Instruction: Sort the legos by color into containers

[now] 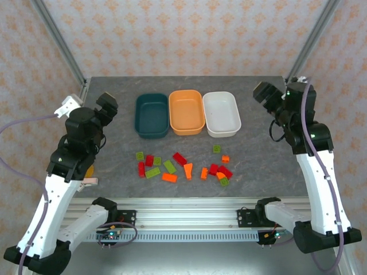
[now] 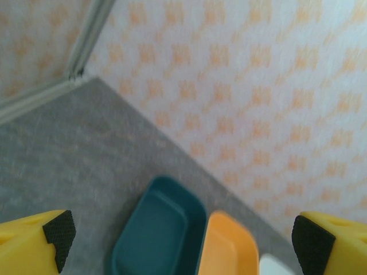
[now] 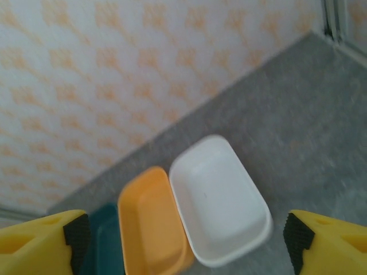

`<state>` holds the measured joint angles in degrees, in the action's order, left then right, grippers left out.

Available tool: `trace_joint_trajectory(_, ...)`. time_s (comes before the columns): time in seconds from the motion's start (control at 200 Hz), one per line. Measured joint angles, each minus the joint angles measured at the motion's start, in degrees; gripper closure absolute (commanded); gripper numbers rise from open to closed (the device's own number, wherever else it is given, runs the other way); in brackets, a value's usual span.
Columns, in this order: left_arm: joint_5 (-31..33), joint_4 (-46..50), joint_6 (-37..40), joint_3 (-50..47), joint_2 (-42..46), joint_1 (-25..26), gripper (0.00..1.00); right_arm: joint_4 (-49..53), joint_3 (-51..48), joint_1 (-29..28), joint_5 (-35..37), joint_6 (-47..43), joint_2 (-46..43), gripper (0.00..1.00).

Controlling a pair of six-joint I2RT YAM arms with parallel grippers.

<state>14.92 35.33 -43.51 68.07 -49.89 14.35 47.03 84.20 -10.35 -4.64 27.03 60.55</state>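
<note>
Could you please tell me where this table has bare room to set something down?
Bare table lies right of the white tub and the legos, behind the teal tub and orange tub along the wall, and in a thin strip between tubs and legos. The front centre is crowded with scattered bricks; the tubs sit side by side.

Robot test cell, a lab-type setup and not a home. A grey felt-like desk [image 1: 114, 94] is boxed in by wall panels [image 1: 183, 34] papered with a repeating orange motif, with bare aluminium posts [image 1: 62, 43] at the rear corners. A slotted aluminium rail [image 1: 189, 213] runs along the near edge, with the left arm [image 1: 54, 189] and right arm [image 1: 318, 172] bolted to it. Loose lilac cables [image 1: 23, 120] trail off the arms. Three plastic tubs [image 1: 187, 131] and small toy bricks [image 1: 179, 158] are laid out like test props.
</note>
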Motion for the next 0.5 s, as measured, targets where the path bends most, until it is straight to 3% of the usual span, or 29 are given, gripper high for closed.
trace_joint_trajectory(0.24,-8.5,17.8,-0.5,0.4,-5.4,7.2,0.01,14.0,0.3,-11.1,2.6,0.3,1.4,0.16)
trace_joint_trajectory(0.5,-9.0,25.6,-5.3,-6.0,-2.6,21.3,0.01,19.3,-2.0,-24.1,5.8,2.9,5.0,0.19)
